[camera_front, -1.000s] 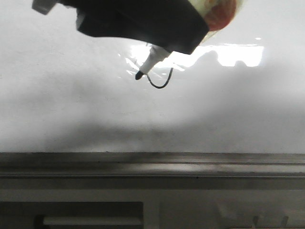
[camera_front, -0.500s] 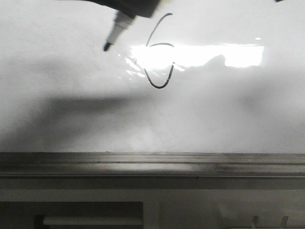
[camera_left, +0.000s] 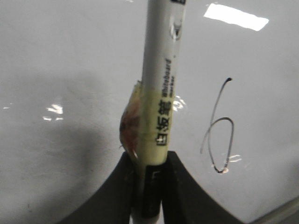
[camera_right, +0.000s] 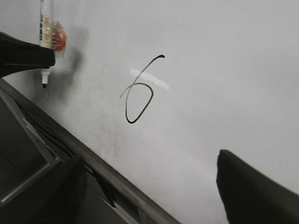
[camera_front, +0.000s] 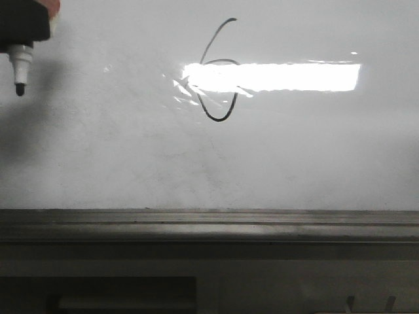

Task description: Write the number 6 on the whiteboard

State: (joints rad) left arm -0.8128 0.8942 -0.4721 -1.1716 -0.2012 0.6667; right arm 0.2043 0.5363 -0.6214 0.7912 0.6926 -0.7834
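Observation:
The number 6 point(camera_front: 204, 60) is a thin black line on the whiteboard point(camera_front: 294, 157), and a bright glare crosses its loop. It also shows in both wrist views, as the number 6 point(camera_left: 214, 114) and the number 6 point(camera_right: 152, 96). My left gripper point(camera_front: 23, 33) is at the far upper left, well left of the digit. It is shut on a white marker point(camera_front: 19, 65) with its black tip pointing down. In the left wrist view, the left gripper point(camera_left: 150, 163) clamps the taped marker point(camera_left: 161, 102). My right gripper point(camera_right: 149, 157) is open and holds nothing.
A grey metal rail point(camera_front: 209, 226) runs along the board's bottom edge, with darker framework below it. A rectangular light reflection point(camera_front: 294, 76) lies right of the digit. The right wrist view shows the left gripper point(camera_right: 23, 53) and the marker point(camera_right: 45, 74) near the rail point(camera_right: 107, 172).
The left gripper has carried the marker leftward, away from the digit, to the frame's left edge. The marker went from slanted to upright. The whole 6 is now uncovered.

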